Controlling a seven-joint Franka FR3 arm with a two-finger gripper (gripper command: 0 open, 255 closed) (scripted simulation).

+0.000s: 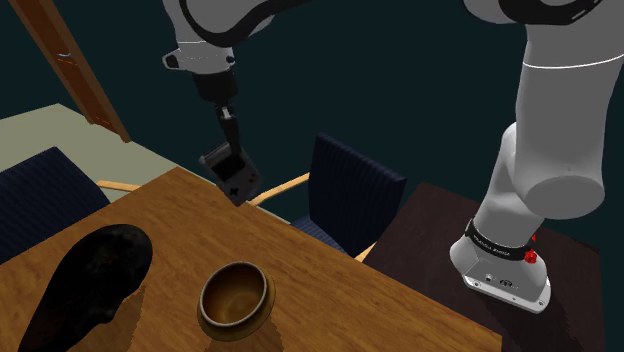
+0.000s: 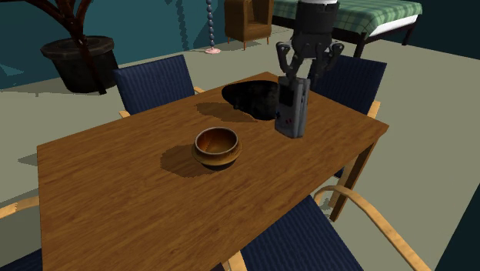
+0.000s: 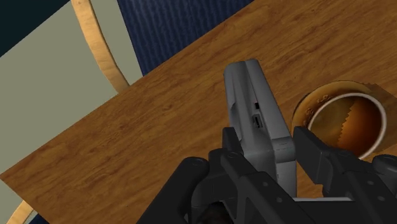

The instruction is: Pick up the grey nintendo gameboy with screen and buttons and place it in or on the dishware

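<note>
Above wooden table (image 2: 115,181), blue chairs (image 2: 158,81) around: gameboy (image 2: 292,108) clasped.
</note>
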